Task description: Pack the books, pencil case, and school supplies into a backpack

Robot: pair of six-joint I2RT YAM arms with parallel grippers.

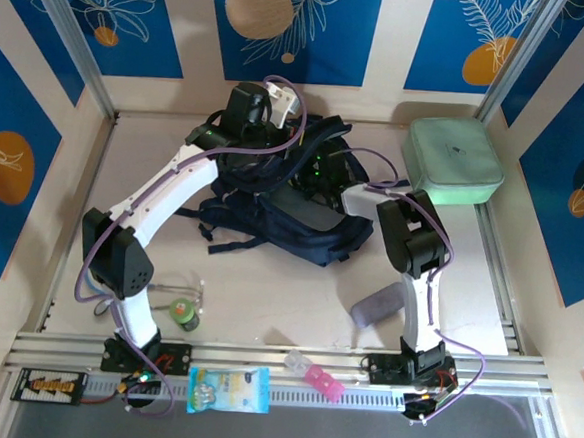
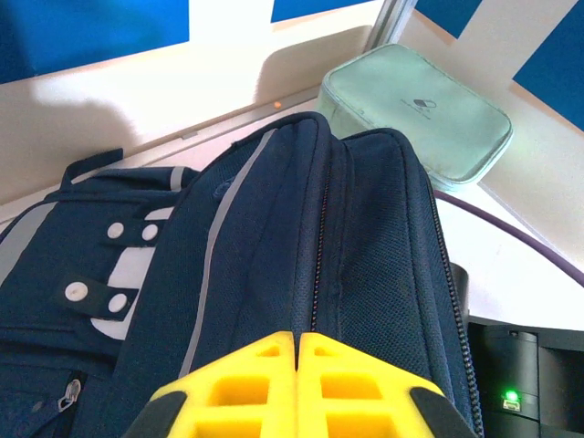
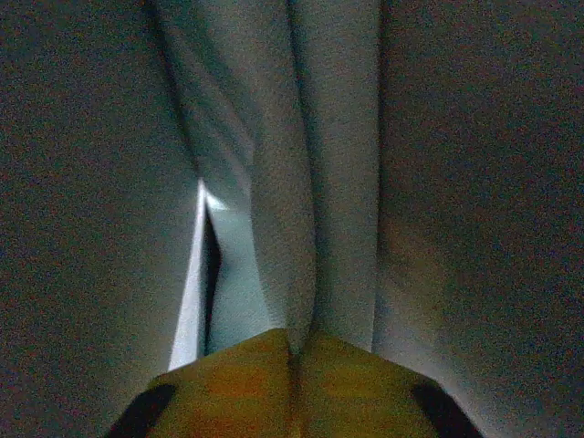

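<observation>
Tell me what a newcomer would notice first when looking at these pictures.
The large navy-blue fabric backpack lies mid-table with both arms bent over it. The left gripper is shut right at its top seam, and the right gripper is shut in a dim space between pale folds. Next comes the mint-green rounded square case in the far right corner.
</observation>
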